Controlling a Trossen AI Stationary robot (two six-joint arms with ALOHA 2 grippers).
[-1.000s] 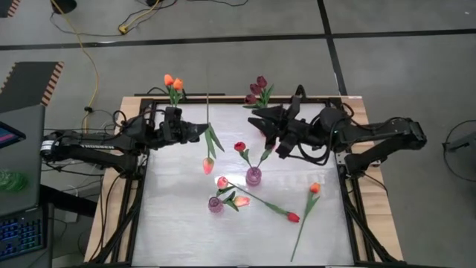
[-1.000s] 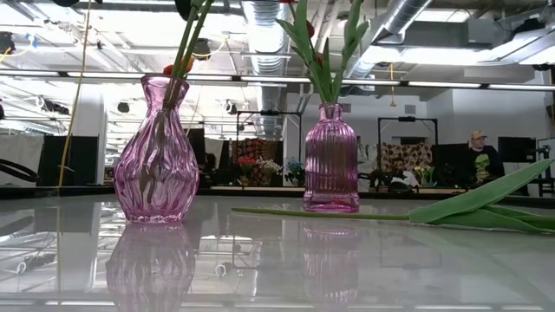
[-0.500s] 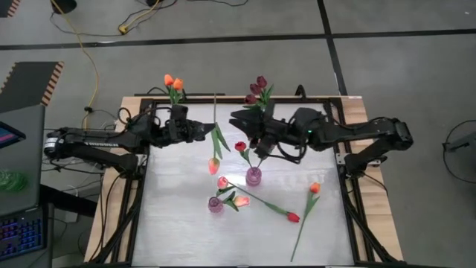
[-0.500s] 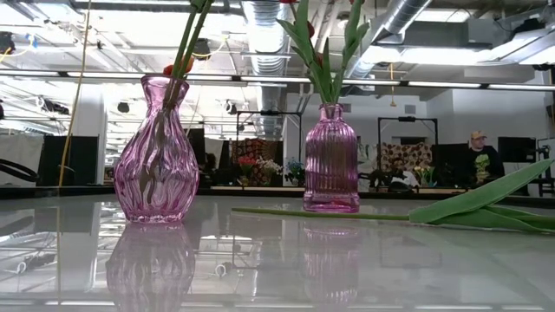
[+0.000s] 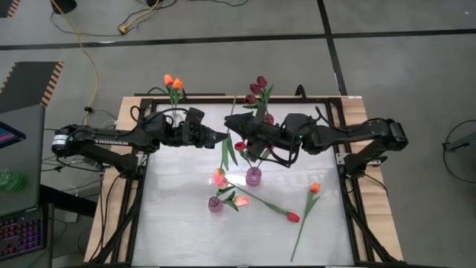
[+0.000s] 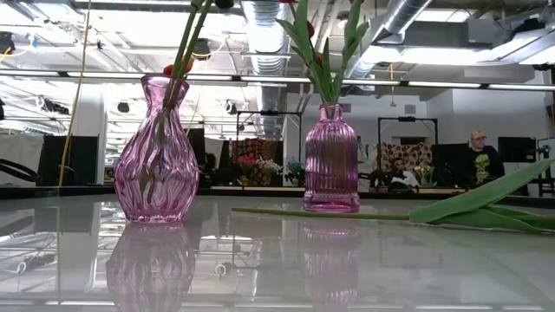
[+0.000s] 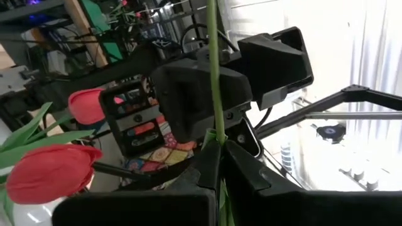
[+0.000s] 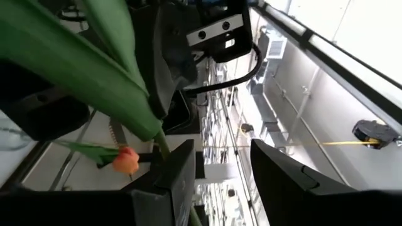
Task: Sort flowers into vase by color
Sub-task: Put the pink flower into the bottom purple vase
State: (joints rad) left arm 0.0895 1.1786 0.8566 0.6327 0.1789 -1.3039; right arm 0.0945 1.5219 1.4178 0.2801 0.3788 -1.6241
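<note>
- Left gripper [image 5: 220,138] over the far-middle of the white tabletop [image 5: 178,223], fingers clamped tight on the thin green stem of an orange-pink tulip [image 5: 220,177]; the flower is held roughly level, its head toward the near side, high above the table.
- Left wrist view: stem [image 7: 213,75] runs straight up the picture from between the pinched fingers [image 7: 242,172].
- Right gripper [image 5: 232,128] faces the left one, almost touching it; jaws stand apart, nothing held, the held tulip's leaf just beside them.
- Ribbed pink glass bottle vase [image 5: 253,176] holds a red tulip [image 5: 239,147].
- Curvy pink glass vase [image 5: 216,205] sits nearer, with a pink-orange tulip [image 5: 241,200].
- Loose on the table: red tulip with long stem [image 5: 293,217], orange tulip [image 5: 314,187].
- Far edge: orange tulip pair [image 5: 173,82], dark maroon tulip bunch [image 5: 257,88].
</note>
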